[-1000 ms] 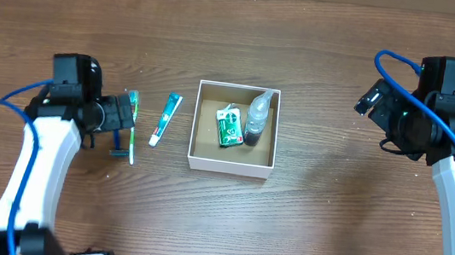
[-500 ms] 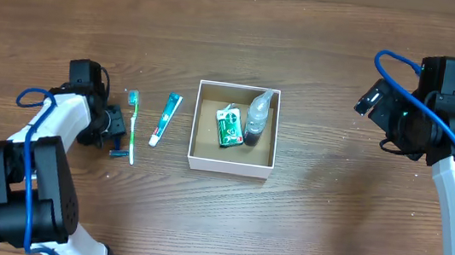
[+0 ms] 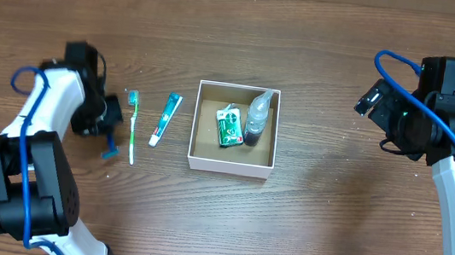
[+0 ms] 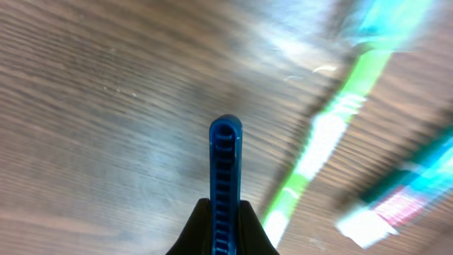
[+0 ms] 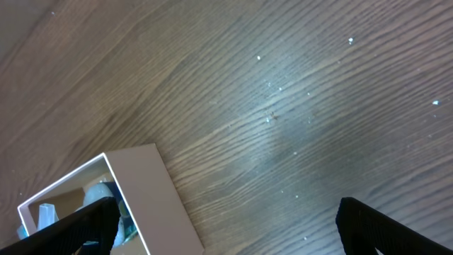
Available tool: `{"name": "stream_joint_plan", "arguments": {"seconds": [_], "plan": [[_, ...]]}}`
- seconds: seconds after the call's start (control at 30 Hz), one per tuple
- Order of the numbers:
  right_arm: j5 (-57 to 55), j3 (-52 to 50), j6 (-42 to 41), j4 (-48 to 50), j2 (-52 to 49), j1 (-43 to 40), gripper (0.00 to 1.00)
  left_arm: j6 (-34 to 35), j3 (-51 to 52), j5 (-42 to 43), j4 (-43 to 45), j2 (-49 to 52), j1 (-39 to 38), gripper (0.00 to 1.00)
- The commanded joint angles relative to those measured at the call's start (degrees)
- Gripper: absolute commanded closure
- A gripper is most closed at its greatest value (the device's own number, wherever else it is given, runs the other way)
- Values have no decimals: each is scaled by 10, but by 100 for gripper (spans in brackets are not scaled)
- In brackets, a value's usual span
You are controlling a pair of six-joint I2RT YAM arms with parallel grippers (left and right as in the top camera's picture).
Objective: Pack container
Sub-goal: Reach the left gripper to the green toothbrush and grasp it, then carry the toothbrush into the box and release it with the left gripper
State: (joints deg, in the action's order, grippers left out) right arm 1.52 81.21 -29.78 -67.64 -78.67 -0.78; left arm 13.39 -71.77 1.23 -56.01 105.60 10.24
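Note:
The container [image 3: 231, 163], a white-walled square box with a brown inside, sits mid-table and holds a green packet [image 3: 228, 128] and a clear bottle [image 3: 257, 117]. To its left lie a toothpaste tube [image 3: 165, 119] and a green-and-white toothbrush [image 3: 132, 125]. My left gripper [image 3: 109, 135] is just left of the toothbrush, shut on a slim blue ridged handle [image 3: 110, 150]. In the left wrist view that handle [image 4: 225, 163] sticks out from between my black fingers [image 4: 202, 227], with the blurred toothbrush [image 4: 318, 142] to its right. My right gripper [image 5: 228, 209] hangs open and empty, right of the container [image 5: 145, 191].
Bare wooden tabletop [image 3: 330, 208] surrounds the box. The right arm [image 3: 435, 117], with its blue cable, stands at the right edge. The left arm's white link [image 3: 40, 115] curves along the left side.
My left gripper has gone from open to shut on the blue handle. Its arm swung round and the handle shifted slightly left and toward the front. The right arm has not moved.

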Motion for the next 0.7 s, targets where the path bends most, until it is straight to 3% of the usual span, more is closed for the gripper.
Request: {"name": "stream_joint_plan", "arguments": {"seconds": [0.0, 0.2, 0.37, 0.5, 0.57, 0.67], "plan": [[1, 8, -1, 3, -1, -3, 0, -3, -146, 120, -78, -26, -29, 96], [1, 8, -1, 3, -1, -3, 0, -5, -203, 137, -37, -71, -170, 96], [0, 8, -1, 3, -1, -3, 0, -5, -184, 62, 39, -50, -295, 94], [1, 8, -1, 3, -1, -3, 0, 21, -176, 41, 55, -3, -340, 93], [1, 8, -1, 3, -1, -3, 0, 25, -176, 41, 55, 13, -343, 85], [1, 8, -1, 3, -1, -3, 0, 22, -189, 36, 44, 5, -320, 62]]}}
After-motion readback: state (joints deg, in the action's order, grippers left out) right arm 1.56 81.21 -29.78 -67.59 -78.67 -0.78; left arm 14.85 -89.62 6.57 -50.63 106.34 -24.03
